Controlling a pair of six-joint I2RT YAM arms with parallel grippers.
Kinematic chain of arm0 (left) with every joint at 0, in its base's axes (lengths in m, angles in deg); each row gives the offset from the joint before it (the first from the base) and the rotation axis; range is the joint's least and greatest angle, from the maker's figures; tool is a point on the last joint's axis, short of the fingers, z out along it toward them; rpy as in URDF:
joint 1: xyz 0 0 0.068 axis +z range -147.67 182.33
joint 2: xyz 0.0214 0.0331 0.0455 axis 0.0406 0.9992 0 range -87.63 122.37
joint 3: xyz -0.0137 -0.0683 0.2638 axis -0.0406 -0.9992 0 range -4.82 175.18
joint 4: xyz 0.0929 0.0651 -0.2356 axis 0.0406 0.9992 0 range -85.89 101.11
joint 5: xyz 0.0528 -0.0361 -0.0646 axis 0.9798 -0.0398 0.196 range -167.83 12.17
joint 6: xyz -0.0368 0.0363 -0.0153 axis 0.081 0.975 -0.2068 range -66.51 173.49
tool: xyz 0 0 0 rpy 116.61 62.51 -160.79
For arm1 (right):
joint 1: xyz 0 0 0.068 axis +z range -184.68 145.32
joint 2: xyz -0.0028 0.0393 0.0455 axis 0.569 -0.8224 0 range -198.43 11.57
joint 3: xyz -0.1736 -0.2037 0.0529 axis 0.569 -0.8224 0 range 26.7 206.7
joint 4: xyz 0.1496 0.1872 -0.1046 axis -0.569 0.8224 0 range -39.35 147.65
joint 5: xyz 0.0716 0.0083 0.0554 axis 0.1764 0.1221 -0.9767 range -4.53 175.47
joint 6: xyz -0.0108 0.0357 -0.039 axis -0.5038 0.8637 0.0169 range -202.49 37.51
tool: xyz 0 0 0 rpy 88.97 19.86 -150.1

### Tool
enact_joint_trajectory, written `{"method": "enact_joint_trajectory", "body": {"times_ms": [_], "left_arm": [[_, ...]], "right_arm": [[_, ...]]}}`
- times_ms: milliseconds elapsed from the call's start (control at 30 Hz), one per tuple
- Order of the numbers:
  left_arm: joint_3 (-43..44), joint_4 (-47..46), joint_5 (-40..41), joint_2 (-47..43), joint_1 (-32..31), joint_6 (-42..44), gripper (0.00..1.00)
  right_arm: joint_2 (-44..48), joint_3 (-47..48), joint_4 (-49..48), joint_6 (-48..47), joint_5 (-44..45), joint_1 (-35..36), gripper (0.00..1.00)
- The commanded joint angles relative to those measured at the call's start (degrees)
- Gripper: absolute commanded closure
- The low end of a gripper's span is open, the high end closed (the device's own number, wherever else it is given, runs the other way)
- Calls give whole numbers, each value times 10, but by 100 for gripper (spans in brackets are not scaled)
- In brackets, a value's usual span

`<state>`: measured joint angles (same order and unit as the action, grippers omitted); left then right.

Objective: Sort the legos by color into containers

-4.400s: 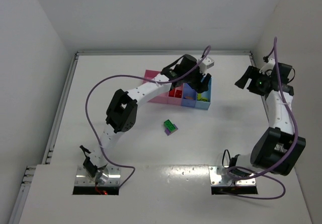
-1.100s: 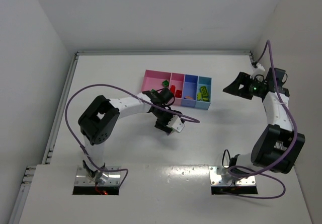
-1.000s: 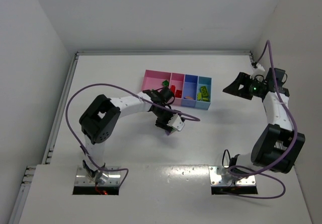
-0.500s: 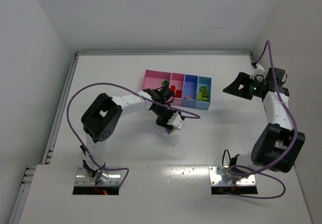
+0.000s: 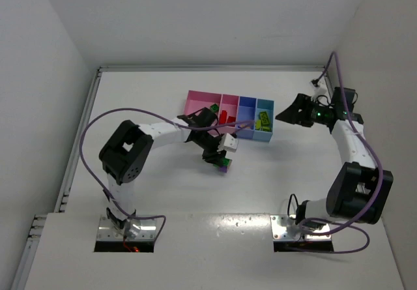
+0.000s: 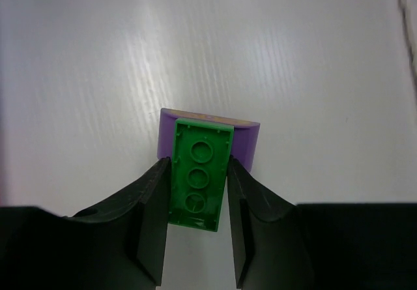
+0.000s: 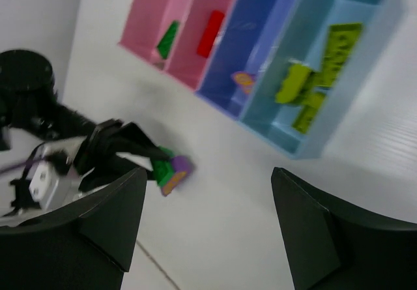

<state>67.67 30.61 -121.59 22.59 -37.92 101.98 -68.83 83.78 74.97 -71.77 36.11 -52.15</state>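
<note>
Since a second ago your left gripper [image 6: 199, 165] has closed on the green lego [image 6: 197, 189], stacked on a purple lego [image 6: 245, 140], on the table [image 5: 150, 101] near the containers [image 5: 202, 96] | likely light, stiff, slick: squeeze its long sides | right gripper [image 7: 205, 238] gapes, empty

A white table [image 5: 163, 192] is filling the space between 3 plain white walls. A back wall [image 5: 195, 23] is rising behind it, while a left wall [image 5: 32, 107] and a right wall [image 5: 391, 42] are closing in at the sides. A grey metal rail [image 5: 79, 140] is running along the table's left edge, and a thin strip [image 5: 208, 68] is lining its back edge. A paler panel [image 5: 215, 247] is covering the near part. Soft, even light is falling from above. In the left wrist view a faint sheen [image 6: 146, 68] is showing on the tabletop's fine, streaked grain.
</note>
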Motion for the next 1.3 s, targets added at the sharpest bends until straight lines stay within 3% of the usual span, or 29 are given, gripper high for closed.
{"method": "enact_joint_trajectory", "body": {"times_ms": [0, 67, 100, 200, 433, 567, 700, 900, 1033, 1167, 1267], "left_arm": [[-79, -236, -91, -115, 34, -298, 94], [-141, -359, -70, -162, 42, -421, 95], [-155, -385, -69, -170, 57, -513, 95], [-189, -499, -63, -196, 80, -669, 95], [-204, -561, -77, -221, 150, -809, 97], [-191, -517, -46, -232, 163, -794, 100], [-170, -402, 31, -250, 147, -692, 100], [-170, -349, 120, -276, 124, -619, 100], [-183, -344, 113, -288, 119, -589, 100], [-188, -323, 38, -294, 106, -522, 100], [-188, -315, -26, -294, 119, -538, 100]], "right_arm": [[31, -27, -84, 70, -74, 47, 22], [17, -32, -103, 92, -89, 65, 22], [11, -32, -110, 102, -100, 81, 22], [1, -26, -130, 116, -118, 121, 22], [-11, 20, -47, -29, -56, 252, 22], [-17, 57, -31, -44, 14, 294, 22], [-41, 108, -2, -35, 53, 330, 25], [-60, 120, -8, -3, 74, 365, 26], [-88, 120, -21, 14, 45, 365, 26], [-114, 133, -21, 21, -49, 359, 26], [-121, 138, 17, -59, -64, 365, 24]]}}
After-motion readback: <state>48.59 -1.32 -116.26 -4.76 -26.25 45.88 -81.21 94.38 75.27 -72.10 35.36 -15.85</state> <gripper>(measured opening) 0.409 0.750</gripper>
